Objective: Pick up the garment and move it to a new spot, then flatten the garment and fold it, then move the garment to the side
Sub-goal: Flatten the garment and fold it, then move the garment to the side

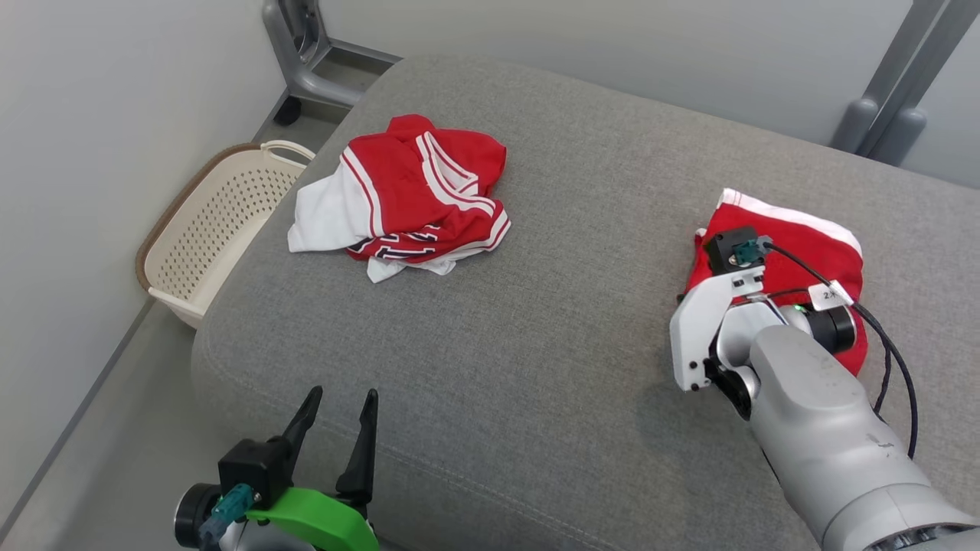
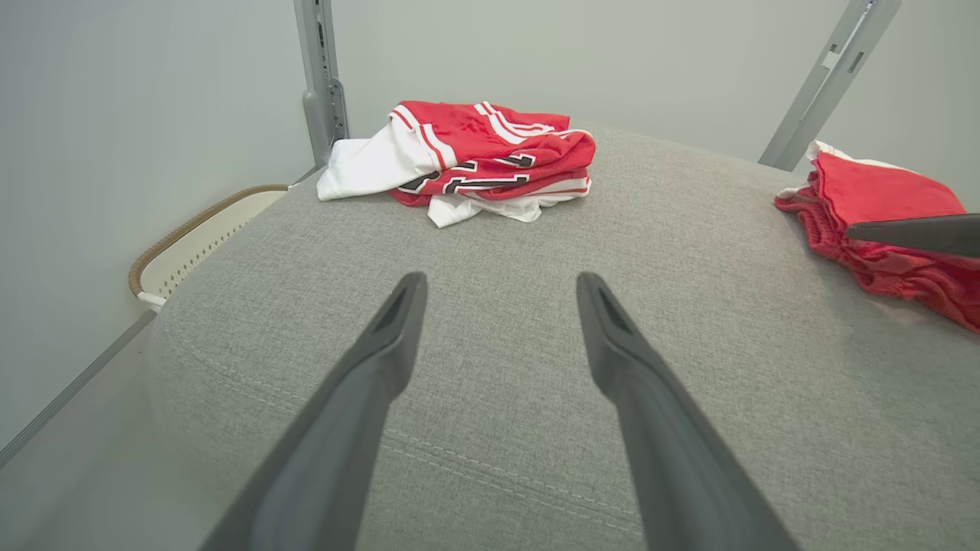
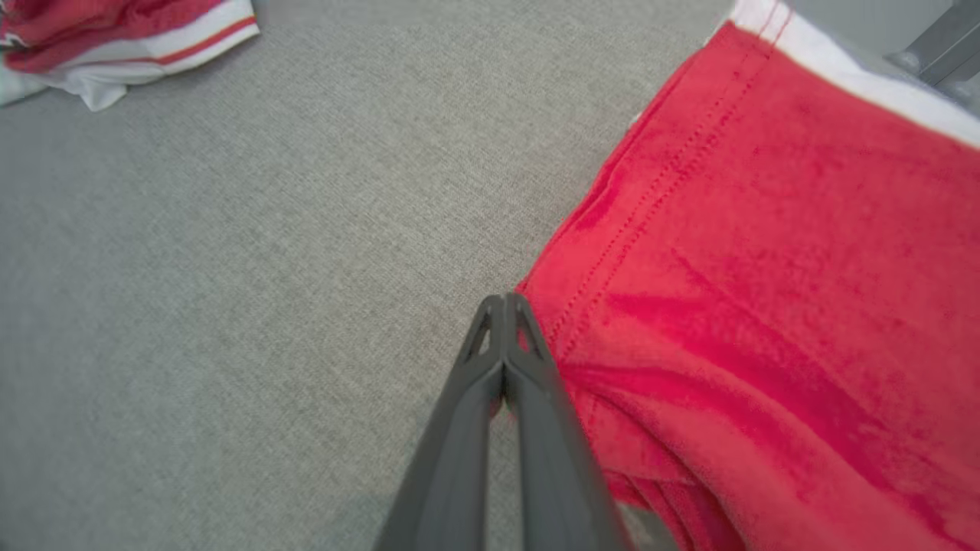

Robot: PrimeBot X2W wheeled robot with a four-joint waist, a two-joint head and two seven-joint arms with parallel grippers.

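Observation:
A folded red garment [image 1: 804, 252] with a white band lies at the right of the grey cushion [image 1: 536, 344]. My right gripper [image 3: 504, 302] is shut, with its tips against the garment's left edge [image 3: 582, 252] and no cloth visibly clamped between them. In the head view its wrist covers part of the red cloth. Open over the cushion's bare near-left part, my left gripper [image 1: 343, 394] has nothing between its fingers [image 2: 398, 321]. A crumpled red-and-white jersey [image 1: 413, 195] lies at the far left of the cushion, well apart from both grippers.
A cream perforated laundry basket [image 1: 222, 222] stands on the floor by the cushion's left side, against the wall. Grey metal frame legs stand behind the cushion at the far left [image 1: 306, 69] and the far right [image 1: 888, 115].

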